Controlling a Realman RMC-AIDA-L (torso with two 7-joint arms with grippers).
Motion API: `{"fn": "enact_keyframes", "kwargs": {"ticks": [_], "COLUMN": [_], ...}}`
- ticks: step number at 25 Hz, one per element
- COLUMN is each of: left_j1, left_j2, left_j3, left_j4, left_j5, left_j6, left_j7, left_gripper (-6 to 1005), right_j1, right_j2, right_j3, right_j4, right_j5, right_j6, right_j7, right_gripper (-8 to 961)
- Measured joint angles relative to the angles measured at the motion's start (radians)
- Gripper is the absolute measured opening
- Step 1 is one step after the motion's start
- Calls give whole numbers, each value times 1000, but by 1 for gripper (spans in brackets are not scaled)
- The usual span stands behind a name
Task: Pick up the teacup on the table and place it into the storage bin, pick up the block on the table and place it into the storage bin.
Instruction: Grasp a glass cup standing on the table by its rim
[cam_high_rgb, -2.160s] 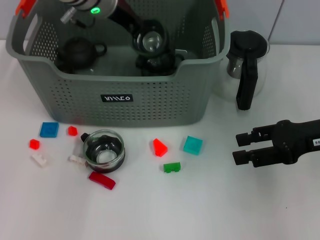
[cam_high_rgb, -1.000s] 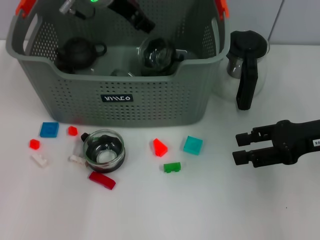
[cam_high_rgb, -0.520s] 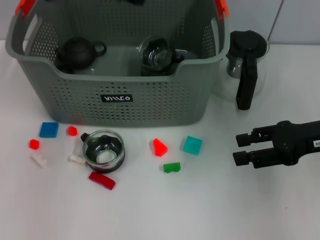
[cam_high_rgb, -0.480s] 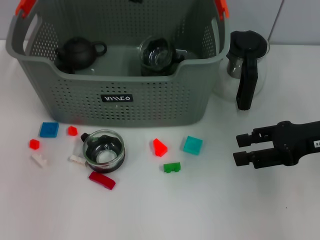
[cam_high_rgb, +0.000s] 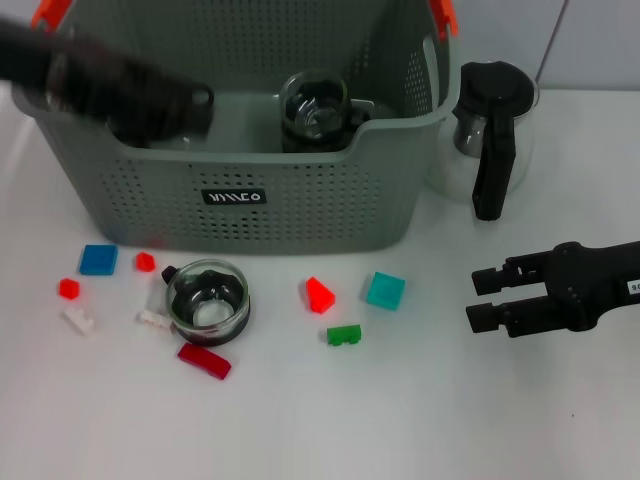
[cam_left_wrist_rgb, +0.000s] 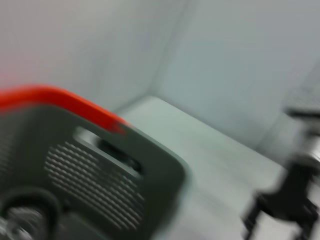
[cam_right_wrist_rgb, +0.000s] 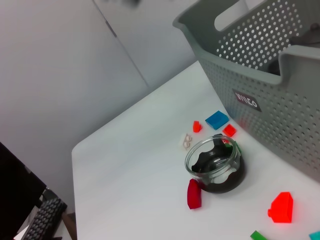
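The grey storage bin (cam_high_rgb: 240, 195) stands at the back of the table. One glass teacup (cam_high_rgb: 315, 105) lies inside it. A second glass teacup (cam_high_rgb: 207, 300) with a dark base sits on the table before the bin, also in the right wrist view (cam_right_wrist_rgb: 215, 165). Small blocks lie around it: blue (cam_high_rgb: 98, 259), red (cam_high_rgb: 319, 294), teal (cam_high_rgb: 385, 290), green (cam_high_rgb: 344, 334). My left arm (cam_high_rgb: 100, 78) is a dark streak over the bin's left part, its gripper lost in the blur. My right gripper (cam_high_rgb: 485, 297) rests open and holds nothing at the table's right.
A glass pitcher (cam_high_rgb: 490, 130) with a black handle stands right of the bin. A dark red block (cam_high_rgb: 204, 360), small red blocks (cam_high_rgb: 68, 288) and white pieces (cam_high_rgb: 78, 320) lie at the front left. The bin's orange handle clip (cam_left_wrist_rgb: 60, 102) shows at the left of the left wrist view.
The left arm let the glass cup go inside the bin, rose out of view at the top, and now sweeps fast across the bin's left side. The right arm stayed still.
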Motion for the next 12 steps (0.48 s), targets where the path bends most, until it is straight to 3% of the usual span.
{"fn": "enact_keyframes", "kwargs": {"ticks": [2,6,12], "left_j1": [30,83,93], "left_j2": [-12,-53,-112], "left_j3": [22,146,312], "left_j4": [4,10,14], "left_j5": [9,49,159], "left_j6": [36,38,-13], "left_j7": [26,55,61], "left_gripper": [615,613,612], "right_j1": [1,-1,-4], "right_j2": [-1,-2,1], "right_j3": [-1,-6,-9], "right_j4": [1,1,3], "right_j5": [-1,-2,-2], "right_j6": [-1,-3,-1], "right_j7": [1,1,1], "right_gripper": [714,714,715]}}
